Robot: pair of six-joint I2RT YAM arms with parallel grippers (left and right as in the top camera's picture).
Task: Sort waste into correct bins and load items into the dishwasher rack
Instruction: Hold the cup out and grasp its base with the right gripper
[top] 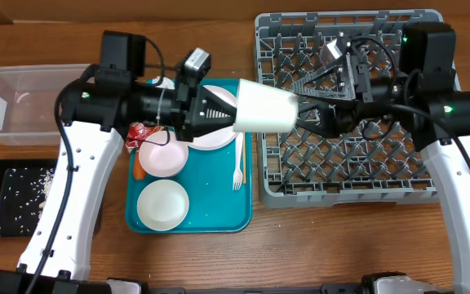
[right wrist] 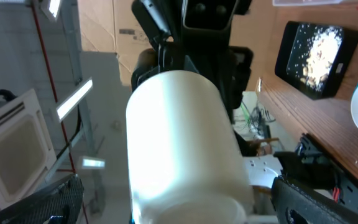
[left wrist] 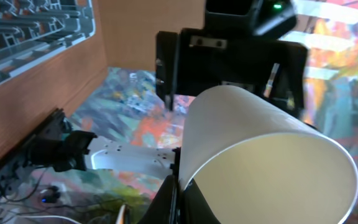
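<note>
Your left gripper (top: 229, 109) is clamped on the rim of the small white cup (top: 264, 108). The cup is held sideways in the air over the right edge of the teal plastic tray (top: 210, 222), beside the large square grey plastic dishwasher rack (top: 349, 175). Your right gripper (top: 304, 113) is wide open at the cup's base; can't tell if it's touching.

Bright, even light overhead with soft shadows — wrist views blur behind the glaring white cup (right wrist: 185, 155).
</note>
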